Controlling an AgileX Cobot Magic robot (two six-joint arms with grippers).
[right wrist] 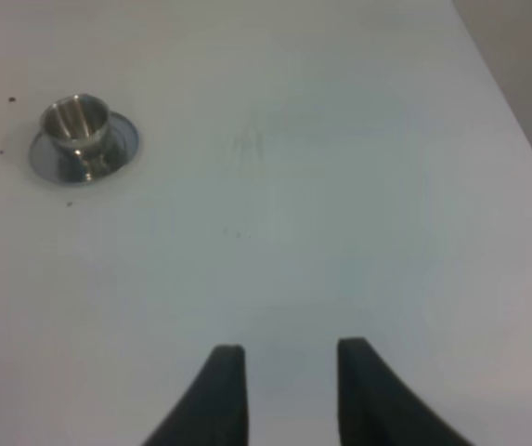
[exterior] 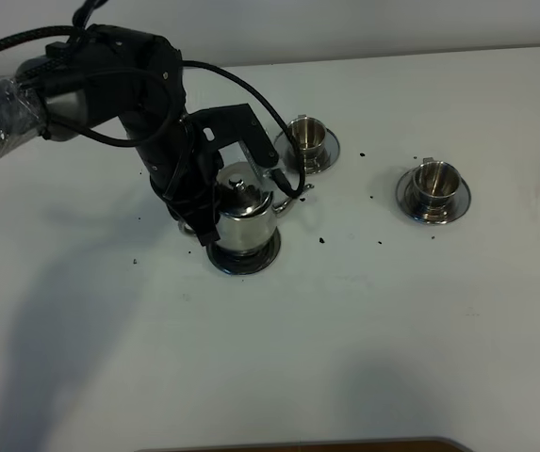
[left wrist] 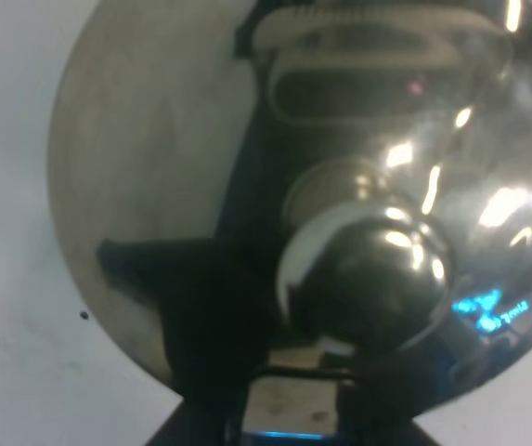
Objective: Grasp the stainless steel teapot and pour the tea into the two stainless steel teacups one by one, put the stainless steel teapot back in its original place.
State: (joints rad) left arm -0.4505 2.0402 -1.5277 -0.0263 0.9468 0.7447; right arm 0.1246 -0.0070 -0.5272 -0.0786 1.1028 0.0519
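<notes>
The stainless steel teapot [exterior: 244, 218] is held upright just above its round steel saucer [exterior: 242, 259], spout toward the right. My left gripper [exterior: 197, 209] is at the pot's left side, by the loop handle. In the left wrist view the domed lid [left wrist: 154, 186] and its knob [left wrist: 368, 279] fill the frame, and dark fingers [left wrist: 191, 409] flank a steel piece of the handle [left wrist: 289, 409], pressed against it. Two steel teacups [exterior: 305, 132] [exterior: 435, 178] stand on their saucers to the right. One cup [right wrist: 75, 125] shows in the right wrist view. My right gripper [right wrist: 289, 390] is mostly shut and empty above bare table.
Small black specks [exterior: 321, 239] lie scattered on the white table [exterior: 392, 330] around the teapot and cups. The left arm and its cable [exterior: 251, 94] hang over the nearer cup's left side. The table's right edge [right wrist: 516, 111] shows in the right wrist view.
</notes>
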